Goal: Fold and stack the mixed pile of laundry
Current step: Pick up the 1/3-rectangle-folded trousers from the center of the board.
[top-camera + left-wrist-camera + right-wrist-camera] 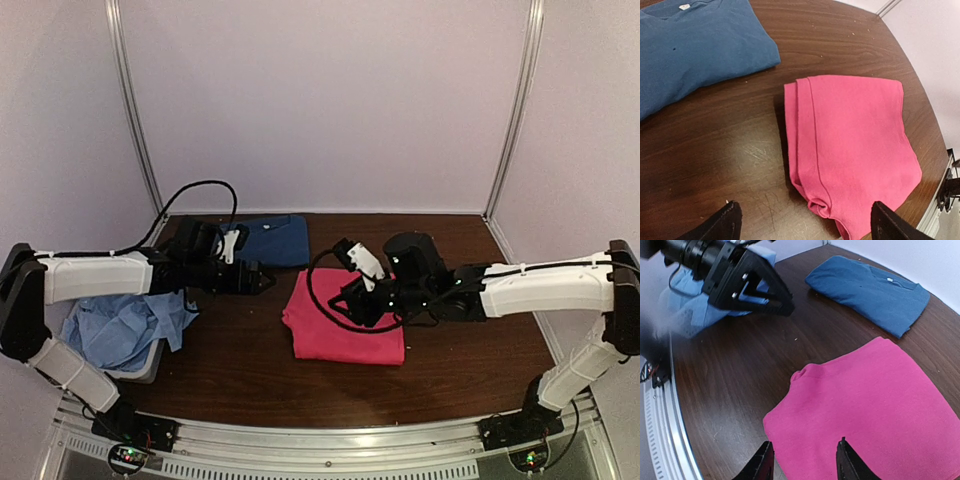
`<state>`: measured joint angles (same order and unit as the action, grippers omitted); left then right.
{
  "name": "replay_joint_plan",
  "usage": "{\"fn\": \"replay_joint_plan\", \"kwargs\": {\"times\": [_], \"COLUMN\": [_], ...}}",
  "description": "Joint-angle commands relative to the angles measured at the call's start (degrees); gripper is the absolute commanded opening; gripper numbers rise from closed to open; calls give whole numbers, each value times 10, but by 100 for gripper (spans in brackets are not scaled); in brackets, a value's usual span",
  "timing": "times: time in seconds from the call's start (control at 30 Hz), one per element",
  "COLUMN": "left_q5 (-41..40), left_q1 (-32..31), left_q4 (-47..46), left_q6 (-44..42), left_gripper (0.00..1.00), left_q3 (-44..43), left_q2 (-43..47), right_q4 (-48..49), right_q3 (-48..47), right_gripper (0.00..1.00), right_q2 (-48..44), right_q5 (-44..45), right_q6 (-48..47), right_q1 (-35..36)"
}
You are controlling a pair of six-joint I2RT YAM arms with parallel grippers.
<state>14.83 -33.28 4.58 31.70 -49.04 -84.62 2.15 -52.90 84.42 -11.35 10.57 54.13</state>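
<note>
Your left gripper (807, 222) stands spread wide: its two dark fingertips (731, 216) sit far apart in the left wrist view, with nothing between them but the brown table (240, 370) and a corner of cloth below. It hangs over bare wood left of the table's centre, apart from every garment, and points toward the pink shirt (335, 335). Your right gripper (805, 462) is also parted, though less widely, and pinches nothing. Its fingertips (762, 462) are over the body of the pink shirt, which shows in the gap between them; whether they touch the cloth cannot be told. The pink shirt lies folded into a compact block at the middle of the table, somewhat toward the near edge, with its layered folds along the left side and a small bunched lump at the near-left corner. The dark blue T-shirt (275, 240) lies folded flat against the far edge, left of centre, close to the pink shirt, with its collar and a white label showing. The pale light-blue cloth (120, 325) is crumpled in the white basket (150, 365) at the near left corner and spills over the rim.
</note>
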Motion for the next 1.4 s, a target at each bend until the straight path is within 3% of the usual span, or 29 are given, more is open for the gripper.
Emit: {"fn": "replay_joint_plan", "kwargs": {"times": [0.0, 0.17, 0.4, 0.57, 0.73, 0.9, 1.13, 1.17, 1.37], "left_q5": [3, 19, 13, 11, 3, 6, 49, 63, 76], "left_q1": [24, 50, 52, 52, 53, 56, 55, 53, 3], "left_q4": [27, 25, 32, 33, 34, 35, -14, -33, -65], "left_q6": [29, 46, 41, 40, 42, 43, 50, 56, 67], "left_gripper": [91, 91, 91, 91, 91, 91, 92, 97, 98], "left_q3": [27, 53, 59, 62, 55, 45, 46, 48, 5], "left_q2": [37, 59, 64, 62, 54, 35, 8, 6, -19], "right_q4": [-90, -99, -125, -156, -182, -178, -61, -47, -23], "right_q3": [-49, -111, -189, -201, -197, -184, -109, -101, -83], "right_gripper": [42, 40, 56, 57, 40, 0, 0, 0, 0], "right_q2": [75, 172, 289, 338, 378, 380, 232, 215, 188], "right_q5": [93, 129, 185, 220, 266, 357, 336, 330, 312], "right_q6": [-137, -179, -196, -198, -197, -202, -221, -226, -255], "right_q1": [68, 126, 139, 142, 149, 162, 163, 162, 152]}}
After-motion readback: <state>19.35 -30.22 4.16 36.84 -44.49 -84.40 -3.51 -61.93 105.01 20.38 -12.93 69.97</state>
